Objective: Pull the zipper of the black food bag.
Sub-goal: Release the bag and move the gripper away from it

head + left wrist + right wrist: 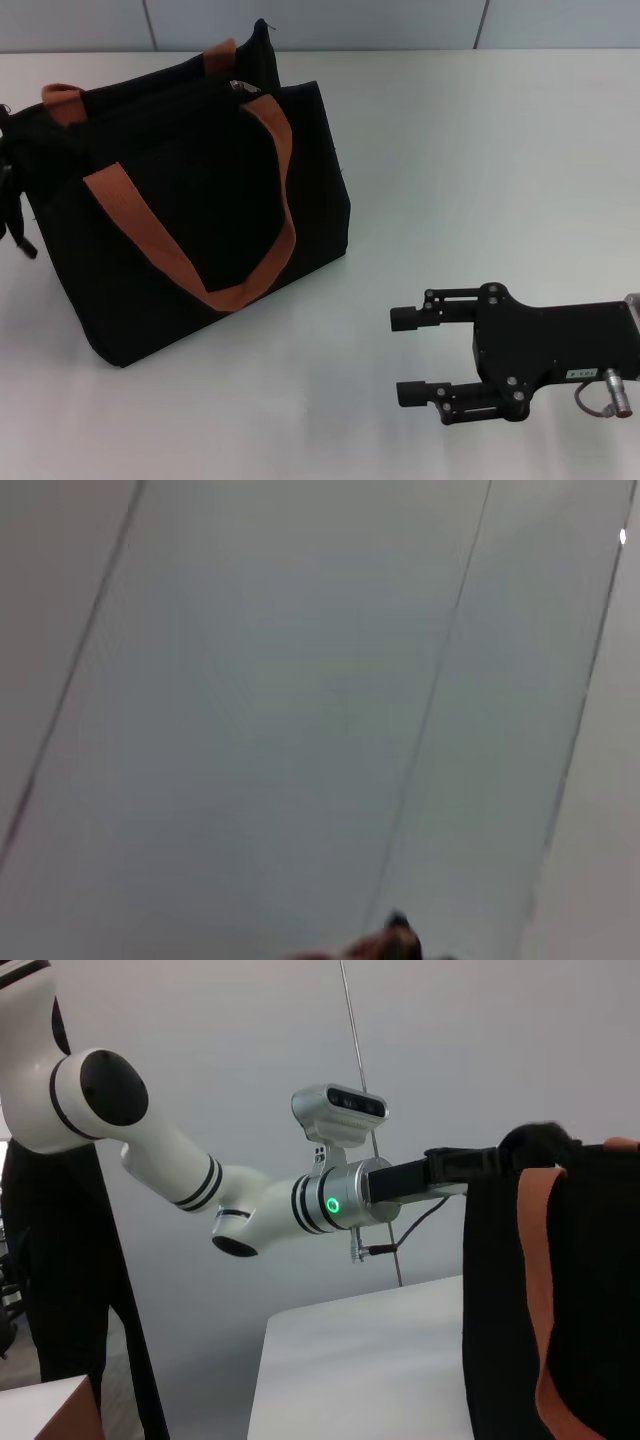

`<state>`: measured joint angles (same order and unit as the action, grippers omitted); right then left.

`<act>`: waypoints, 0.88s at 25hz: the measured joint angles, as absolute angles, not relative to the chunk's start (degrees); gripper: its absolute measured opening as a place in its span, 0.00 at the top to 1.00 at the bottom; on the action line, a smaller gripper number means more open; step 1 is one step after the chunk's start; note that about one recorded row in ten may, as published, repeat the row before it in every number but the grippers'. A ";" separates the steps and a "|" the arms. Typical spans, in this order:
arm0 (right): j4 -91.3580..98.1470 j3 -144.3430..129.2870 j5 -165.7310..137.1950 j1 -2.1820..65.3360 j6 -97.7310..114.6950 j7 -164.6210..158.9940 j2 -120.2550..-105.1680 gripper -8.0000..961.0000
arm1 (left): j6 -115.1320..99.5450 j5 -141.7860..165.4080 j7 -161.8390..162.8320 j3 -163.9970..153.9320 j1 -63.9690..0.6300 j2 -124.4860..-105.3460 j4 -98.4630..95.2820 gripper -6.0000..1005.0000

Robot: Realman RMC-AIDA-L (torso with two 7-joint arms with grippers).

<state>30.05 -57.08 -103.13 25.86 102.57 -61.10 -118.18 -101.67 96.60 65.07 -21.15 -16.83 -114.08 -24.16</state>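
The black food bag stands at the left of the white table, its rust-orange straps hanging down its front. A small silver zipper pull sits on the top rim near the bag's far end. My left gripper shows only as black parts at the picture's left edge, against the bag's near end. In the right wrist view, this left gripper reaches the bag's top corner. My right gripper lies low over the table, right of the bag, open, nothing between its fingers.
The white table stretches to the right of and behind the bag. A grey panelled wall fills the left wrist view, with a bit of orange strap at its edge. The white left arm extends beside the table.
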 joint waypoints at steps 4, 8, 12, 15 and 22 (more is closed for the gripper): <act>29.84 -57.22 -103.18 26.15 101.86 -60.85 -118.32 0.27 | -102.50 101.13 68.02 -21.24 -16.83 -113.31 -26.88 0.97; 29.80 -57.27 -103.22 26.31 101.66 -60.69 -118.47 0.27 | -104.11 103.21 70.27 -21.18 -16.63 -112.29 -28.50 0.97; 29.76 -57.29 -103.25 26.28 100.64 -60.20 -118.77 0.27 | -106.97 103.16 70.97 -20.59 -15.82 -110.96 -28.91 0.70; 29.70 -57.31 -103.27 26.11 99.75 -59.27 -118.91 0.27 | -109.77 102.39 70.86 -19.03 -15.23 -110.37 -29.00 0.59; 29.10 -57.02 -103.14 26.31 98.50 -58.61 -119.01 0.27 | -115.18 101.62 71.10 -15.46 -15.12 -110.86 -29.02 0.32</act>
